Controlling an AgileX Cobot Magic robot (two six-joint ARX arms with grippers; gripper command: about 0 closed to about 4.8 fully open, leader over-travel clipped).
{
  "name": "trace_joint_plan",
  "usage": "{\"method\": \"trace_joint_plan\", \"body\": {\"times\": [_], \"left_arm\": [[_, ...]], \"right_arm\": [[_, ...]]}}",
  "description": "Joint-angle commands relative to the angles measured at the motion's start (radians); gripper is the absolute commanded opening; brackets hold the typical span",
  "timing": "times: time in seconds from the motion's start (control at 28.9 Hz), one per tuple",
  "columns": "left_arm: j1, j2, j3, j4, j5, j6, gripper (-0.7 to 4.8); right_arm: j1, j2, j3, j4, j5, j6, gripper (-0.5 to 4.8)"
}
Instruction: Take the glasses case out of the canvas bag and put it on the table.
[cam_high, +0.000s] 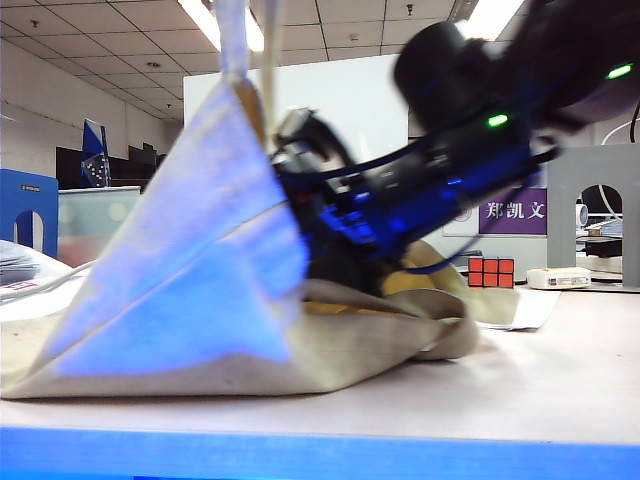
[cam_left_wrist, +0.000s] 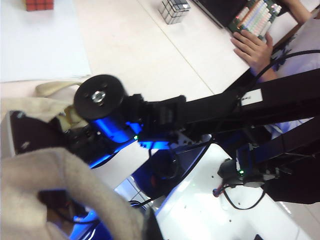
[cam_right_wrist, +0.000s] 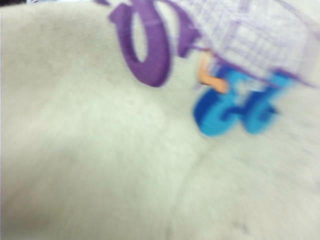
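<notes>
The canvas bag (cam_high: 180, 280) lies on the table (cam_high: 500, 385) with one side pulled up into a tall peak by its strap (cam_high: 232, 40). The strap runs taut out of the top of the exterior view, where my left gripper is out of sight. In the left wrist view the strap cloth (cam_left_wrist: 100, 195) covers its jaws. My right arm (cam_high: 420, 190) slants down into the bag's mouth, and its gripper is hidden inside. The right wrist view shows only the bag's cloth (cam_right_wrist: 100, 150) with purple letters and a blue picture. The glasses case is hidden.
A red Rubik's cube (cam_high: 491, 270) stands behind the bag on a white sheet (cam_high: 530, 305), with a white box (cam_high: 558, 278) beside it. A silver cube (cam_left_wrist: 174, 10), a keyboard (cam_left_wrist: 252, 17) and a person's hand (cam_left_wrist: 252, 47) are at the table's far side.
</notes>
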Motion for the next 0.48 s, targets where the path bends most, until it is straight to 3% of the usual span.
{"method": "trace_joint_plan", "body": {"times": [0.03,0.1,0.14,0.35,0.48], "left_arm": [[-0.002,-0.005,0.003,0.015,0.002,0.021,-0.05],[-0.002,-0.004,0.003,0.016,0.002,0.045,-0.05],[-0.002,-0.004,0.003,0.018,0.002,0.049,-0.05],[-0.002,-0.002,0.003,0.024,0.062,0.043,-0.05],[-0.018,-0.002,0.003,0.045,0.161,0.034,-0.05]], "right_arm": [[0.017,0.067,0.057,0.006,0.016,-0.004,4.13],[0.032,0.113,0.089,-0.014,0.083,-0.004,4.78],[0.045,0.129,0.104,-0.019,0.152,-0.003,4.79],[0.032,0.127,0.187,-0.032,0.32,-0.004,4.79],[0.016,0.129,0.208,-0.026,0.333,0.005,4.79]]}}
